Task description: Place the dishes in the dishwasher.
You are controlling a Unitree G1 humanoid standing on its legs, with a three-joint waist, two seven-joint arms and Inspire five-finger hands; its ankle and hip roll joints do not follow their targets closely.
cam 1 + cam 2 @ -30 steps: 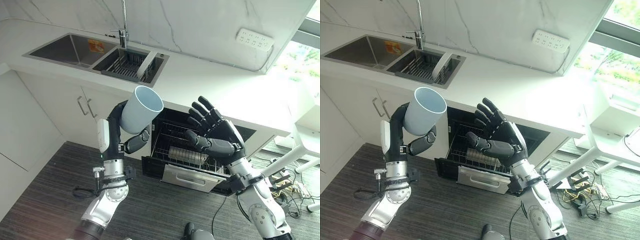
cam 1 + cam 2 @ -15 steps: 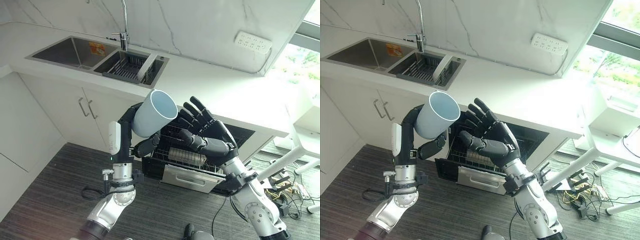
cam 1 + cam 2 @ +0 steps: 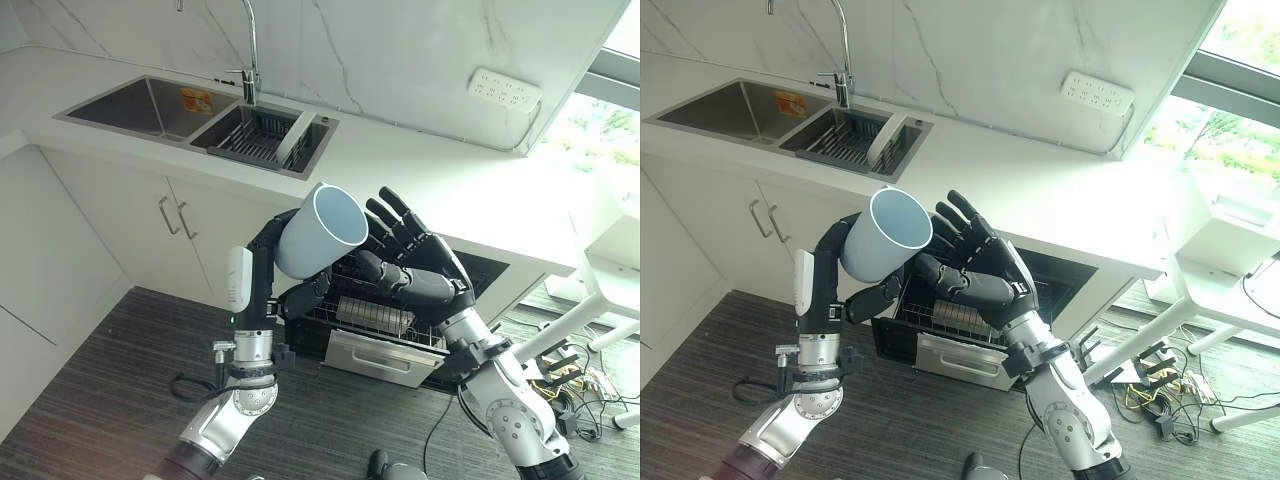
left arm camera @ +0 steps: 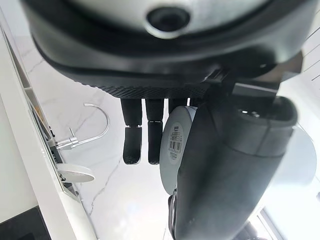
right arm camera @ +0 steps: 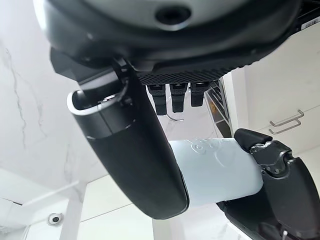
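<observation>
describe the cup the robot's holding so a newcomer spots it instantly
Higher than the white countertop, in front of the open dishwasher, the left hand grips a pale blue, handleless plastic cup. It is tilted, open mouth toward the open right hand.

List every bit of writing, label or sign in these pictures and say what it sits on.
Orange sticker on the back wall of the sink: print too small to read.
White barcode label on the base of the cup, held in the left hand: digits and print too blurred to read.
Raised mark on the cup's side: no letters can be made out.
</observation>
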